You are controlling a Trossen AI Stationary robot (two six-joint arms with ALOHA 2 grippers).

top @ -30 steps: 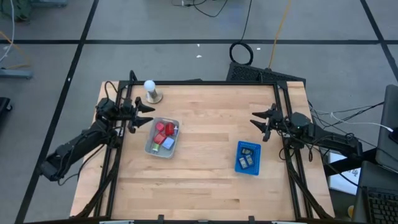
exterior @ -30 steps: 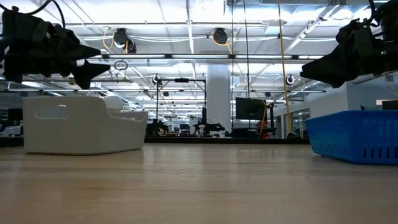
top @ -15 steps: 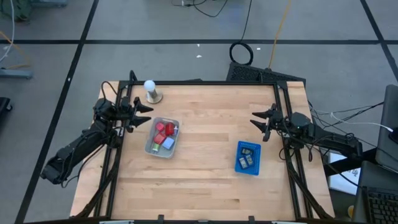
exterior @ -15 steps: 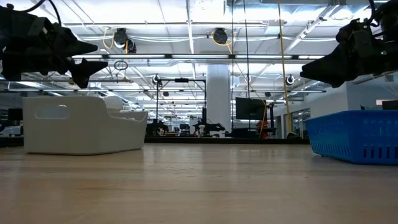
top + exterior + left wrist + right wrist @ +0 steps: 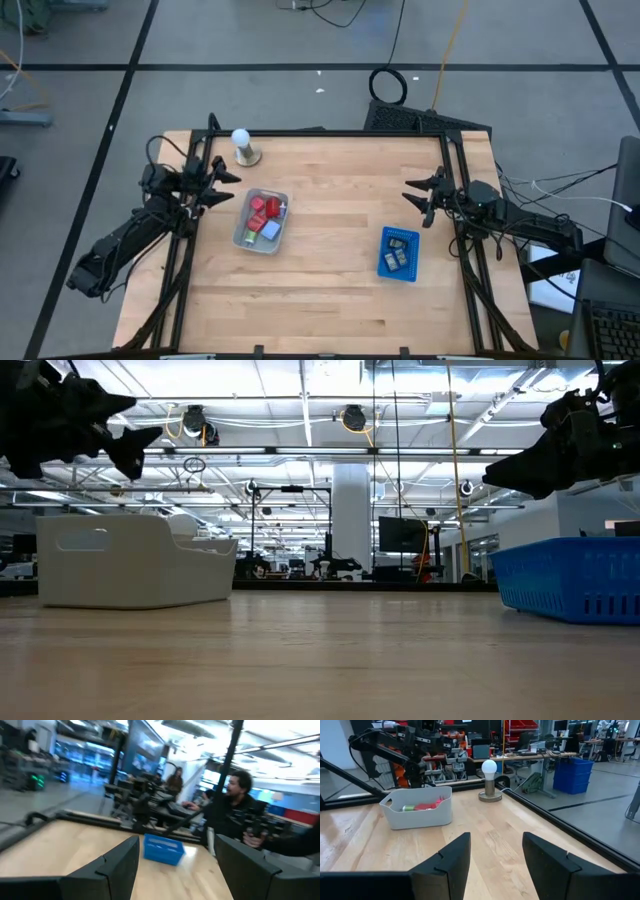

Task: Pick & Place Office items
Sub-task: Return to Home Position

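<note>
Pulling my left hand point(image 5: 220, 186) back is the one thing that has changed in the last second. It has slid away from the grey tray point(image 5: 237, 236) toward the left edge of the desk point(image 5: 330, 190), and in the low view it now sits higher and further out to the side of that tray than it did. Its fingers are spread with nothing between them; through the gap, the left wrist view shows only the blue tray point(image 5: 381, 258) far across the desk. My right hand point(image 5: 414, 197) has not shifted at all. It hangs at the right edge, near the blue tray, fingers likewise spread and empty. I read this as the sorting being finished and both arms going to rest, since I can see no loose piece on the bare wood. The office items point(image 5: 260, 208) all lie inside the two containers. The grey tray holds the colourful lot — red pieces at the end toward the white ball point(image 5: 240, 138), then a lavender-blue one and a small green one at the other end. The right wrist view shows red and green just above its wall. The blue tray carries a few darker pieces, too small for me to tell apart. The white ball stands on its brass base at the desk's corner, near the grey tray but apart from it.
</note>
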